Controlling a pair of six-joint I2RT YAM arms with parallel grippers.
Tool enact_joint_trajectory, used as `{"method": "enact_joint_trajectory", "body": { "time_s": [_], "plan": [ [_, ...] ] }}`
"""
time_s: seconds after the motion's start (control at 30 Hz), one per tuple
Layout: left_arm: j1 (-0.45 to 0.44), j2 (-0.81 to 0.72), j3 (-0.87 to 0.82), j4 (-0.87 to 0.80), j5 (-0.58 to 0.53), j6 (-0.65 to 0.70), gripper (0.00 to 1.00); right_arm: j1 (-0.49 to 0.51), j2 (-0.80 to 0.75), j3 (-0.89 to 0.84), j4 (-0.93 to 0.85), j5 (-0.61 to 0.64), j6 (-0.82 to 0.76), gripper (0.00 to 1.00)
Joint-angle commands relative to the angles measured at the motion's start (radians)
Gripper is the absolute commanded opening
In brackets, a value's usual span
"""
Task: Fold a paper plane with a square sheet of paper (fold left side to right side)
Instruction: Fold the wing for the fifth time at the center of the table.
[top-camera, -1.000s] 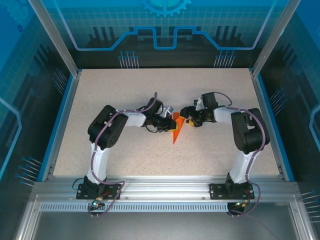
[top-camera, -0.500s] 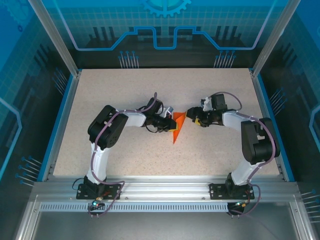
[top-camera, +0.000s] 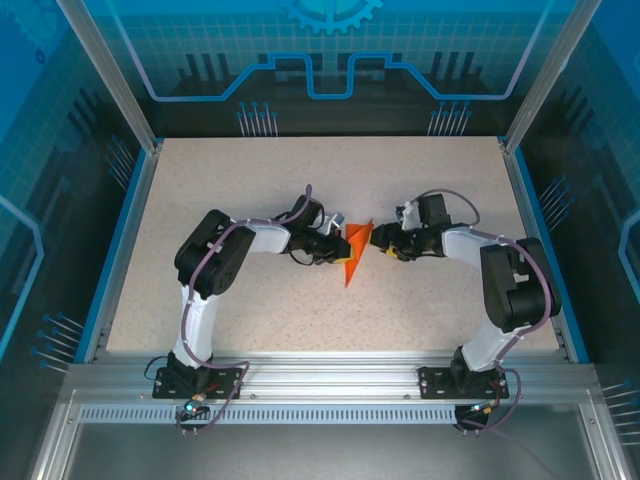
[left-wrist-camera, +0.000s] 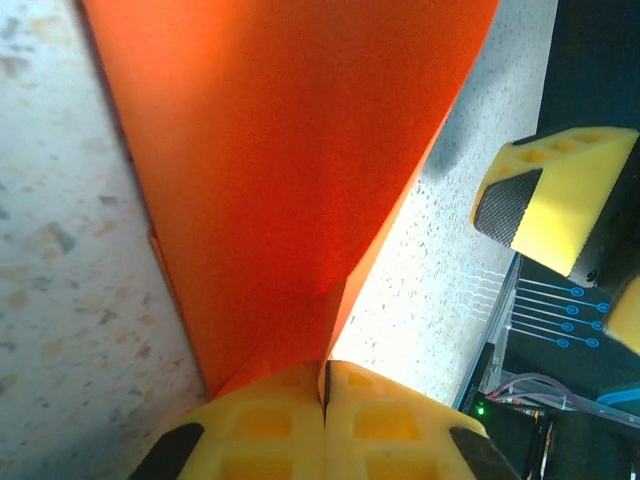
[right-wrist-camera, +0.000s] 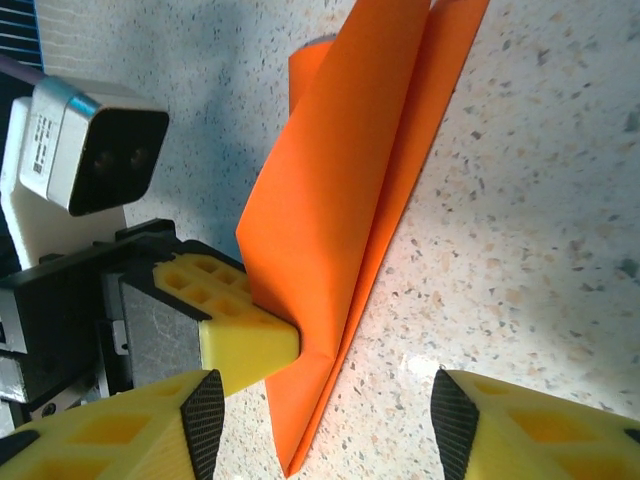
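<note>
**Orange paper plane pinched by the left pincer, right pincer open beside it**

A bright orange, sharply pointed paper plane (top-camera: 352, 255) lay near the middle of the speckled beige surface (top-camera: 250, 190), between the two arms. Its narrow tip pointed toward the arm bases.

(a) Top view: the left pincer (top-camera: 338, 243) met the plane from the left. The right pincer (top-camera: 383, 238) stood just beside the plane's wider far end.

(b) Left wrist view: the two yellow fingers of the left pincer (left-wrist-camera: 323, 385) were pressed fully together. They clamped the edge of the paper plane (left-wrist-camera: 290, 160), whose upper layer rose off the surface. A yellow finger (left-wrist-camera: 555, 195) of the right pincer showed at the right, clear of the paper.

(c) Right wrist view: the jaws of the right pincer (right-wrist-camera: 325, 410) stood well apart and held nothing. A pointed corner of the paper plane (right-wrist-camera: 340, 200) lay between them. The left pincer's yellow fingertip (right-wrist-camera: 250, 340) gripped the raised fold, while the lower layer lay flat on the surface. The left arm's white-cased wrist camera (right-wrist-camera: 90, 150) showed above it.
</note>
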Motion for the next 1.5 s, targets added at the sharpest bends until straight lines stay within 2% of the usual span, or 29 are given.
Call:
{"method": "enact_joint_trajectory", "body": {
  "time_s": [0.0,0.2,0.43,0.73,1.47],
  "plan": [
    [0.017,-0.022,-0.018,0.006,0.012,0.004,0.01,0.026,0.028,0.023,-0.013,-0.009,-0.011,0.6],
    [0.026,-0.014,-0.013,0.005,0.013,0.01,0.01,0.053,0.071,0.101,-0.021,0.0,-0.006,0.58],
    [0.028,-0.004,-0.012,0.004,0.011,0.01,0.01,0.093,0.131,0.178,-0.009,-0.023,0.026,0.44],
    [0.028,-0.001,-0.008,-0.022,-0.003,0.018,0.01,0.13,0.21,0.242,0.002,-0.017,0.054,0.43],
    [0.028,0.021,0.007,-0.051,0.001,0.008,0.0,0.125,0.302,0.307,-0.052,0.048,0.017,0.44]
  ]
}}
